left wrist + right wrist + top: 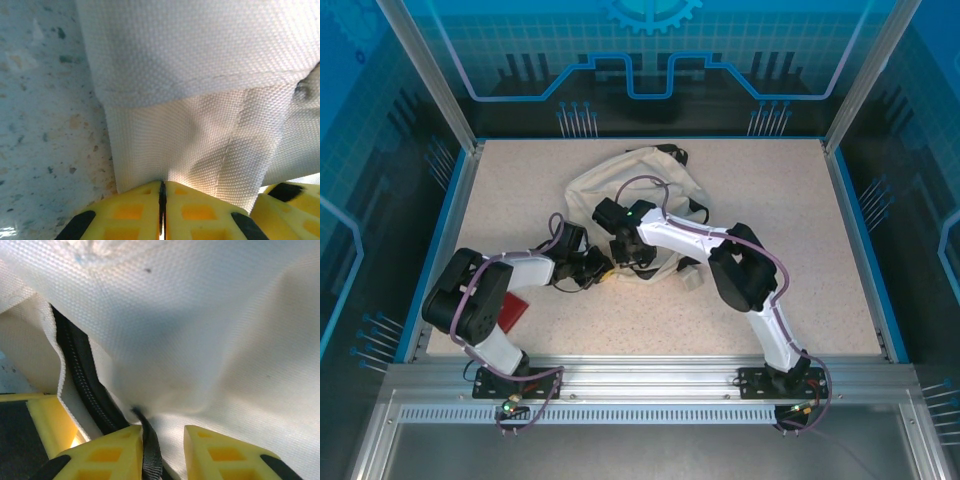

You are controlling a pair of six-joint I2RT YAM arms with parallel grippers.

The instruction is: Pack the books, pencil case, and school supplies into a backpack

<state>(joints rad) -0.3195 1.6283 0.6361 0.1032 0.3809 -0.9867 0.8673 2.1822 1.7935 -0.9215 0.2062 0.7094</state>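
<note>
Backpack: the cream-white backpack (638,195) lay crumpled at the centre of the speckled table (800,220), above both grippers in the overhead view.
Left gripper: the left gripper (162,200) sat at the bottom centre of its wrist view, its yellow fingers (130,210) pressed together with a fold of woven cream fabric coming out from the seam between them; it looked pinched on the backpack's lower edge, probably to anchor the bag.
Right gripper: the right gripper (160,450) stood narrow at the bottom of its wrist view, a dark zip pull strap (149,442) running down between its fingers; whether the fingers actually clamped it, I could not tell.
Zip: a black zip line (82,375) curved down the left of that view to the strap, so the purpose was likely opening the bag.
Red item: a flat red object (512,310) lay at lower left under the left arm, unpacked.
</note>
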